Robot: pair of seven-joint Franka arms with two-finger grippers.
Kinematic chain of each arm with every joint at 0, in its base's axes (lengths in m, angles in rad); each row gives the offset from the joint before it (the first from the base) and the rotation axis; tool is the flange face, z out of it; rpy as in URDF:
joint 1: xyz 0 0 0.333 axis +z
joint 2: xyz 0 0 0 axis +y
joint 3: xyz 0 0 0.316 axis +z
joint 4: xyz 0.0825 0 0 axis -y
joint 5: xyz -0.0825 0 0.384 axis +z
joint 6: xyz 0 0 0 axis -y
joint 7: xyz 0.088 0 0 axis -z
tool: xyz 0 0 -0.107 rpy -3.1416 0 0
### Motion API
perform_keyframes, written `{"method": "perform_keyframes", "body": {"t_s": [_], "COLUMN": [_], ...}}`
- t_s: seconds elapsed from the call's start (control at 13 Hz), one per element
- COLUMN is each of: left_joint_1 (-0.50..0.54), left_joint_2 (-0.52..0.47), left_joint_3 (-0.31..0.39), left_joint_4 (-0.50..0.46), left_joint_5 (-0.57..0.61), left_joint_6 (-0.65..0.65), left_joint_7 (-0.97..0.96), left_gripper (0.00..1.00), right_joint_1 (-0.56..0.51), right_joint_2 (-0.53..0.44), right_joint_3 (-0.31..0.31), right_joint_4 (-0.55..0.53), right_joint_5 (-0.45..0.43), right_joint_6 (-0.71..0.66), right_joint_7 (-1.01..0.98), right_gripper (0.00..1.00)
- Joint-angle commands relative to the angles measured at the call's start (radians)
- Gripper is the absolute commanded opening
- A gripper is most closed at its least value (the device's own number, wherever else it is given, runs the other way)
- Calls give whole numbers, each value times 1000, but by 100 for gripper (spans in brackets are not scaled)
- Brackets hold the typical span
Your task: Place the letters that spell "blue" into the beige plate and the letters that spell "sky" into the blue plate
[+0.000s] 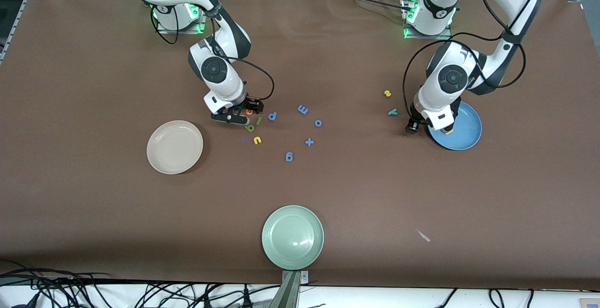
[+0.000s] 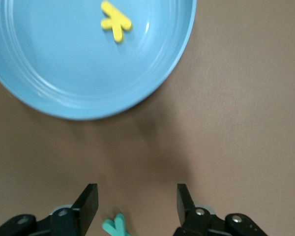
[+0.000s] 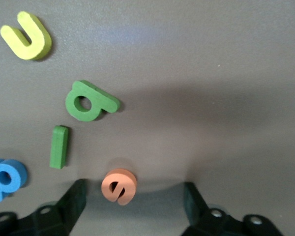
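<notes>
1. At the right arm's end of the brown table, the round cream-beige plate (image 1: 174, 146) sits bare, nearer the front camera than the right gripper.
2. The right gripper (image 1: 237, 115) hangs low over a cluster of small foam letters, fingers (image 3: 73, 201) spread apart, holding nothing; the orange foam e (image 3: 119, 186) lies on the table between them, partly hidden in the front view.
3. Just beside it lie the thin green foam l (image 3: 59, 146), the green foam b (image 3: 90, 101) and the yellow foam u (image 3: 27, 37), all still off the plate; a blue foam p (image 3: 5, 178) is cut off at the wrist view's edge.
4. Toward the left arm's end, the yellow foam s (image 1: 387, 93) and the teal foam y (image 1: 393, 112) rest on the table.
5. The left gripper (image 2: 137, 204), largely masked by its own wrist in the front view, hovers with fingers apart and empty at the rim of the round mid-blue plate (image 1: 470, 132), with the y just between the fingertips in the wrist view.
6. The yellow foam k (image 2: 116, 24) lies in that plate.
</notes>
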Motion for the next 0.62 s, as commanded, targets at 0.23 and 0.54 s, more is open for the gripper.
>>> {"method": "perform_keyframes", "body": {"t_s": [0.23,0.54], "left_joint_1": [-17,-54], "left_joint_2": [40,37], "left_joint_3": [-38,-38], "left_joint_4": [-45,-65], "left_joint_5": [-2,3], "left_joint_6": [84,87], "left_joint_7": [-85,-145], "left_gripper": [72,67], "right_joint_1": [20,18], "right_joint_2": [-1,-17], "right_joint_3": [-8,-26], "right_joint_4": [-17,-13], "right_joint_5": [-19,-24], "right_joint_6": [35,13], "right_joint_7": [2,-5], "right_gripper": [36,32]}}
